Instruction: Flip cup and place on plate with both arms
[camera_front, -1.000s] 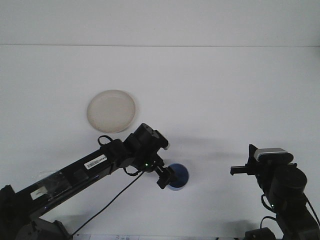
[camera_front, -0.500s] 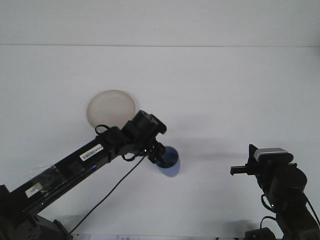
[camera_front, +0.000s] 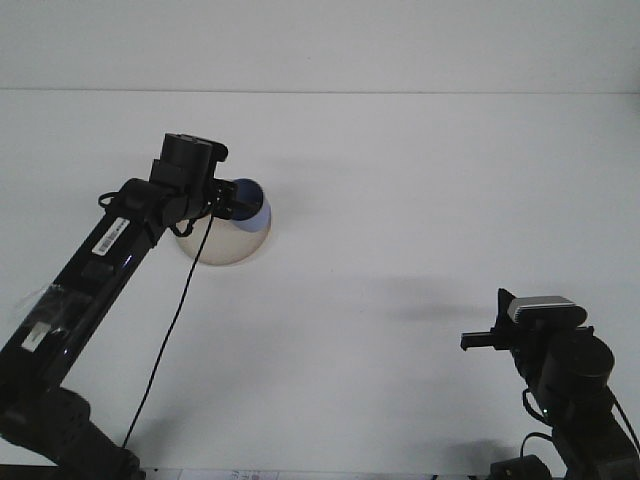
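A blue cup (camera_front: 249, 204) hangs above the round beige plate (camera_front: 225, 246) at the left of the table, its open mouth turned toward me and slightly up. My left gripper (camera_front: 230, 203) is shut on the cup's rim, reaching in from the left. The left arm covers the plate's left part. My right gripper (camera_front: 470, 341) stays low at the right front, pointing left, far from cup and plate; its fingers are too small and dark to read.
The white table (camera_front: 430, 200) stretches back to a pale wall. The left arm's black cable (camera_front: 170, 330) hangs down over the table's left front. The right arm's wrist camera (camera_front: 545, 308) sits at the lower right.
The left gripper has lifted the blue cup from the table's front centre and carried it up and left, over the plate. The right arm has stayed still.
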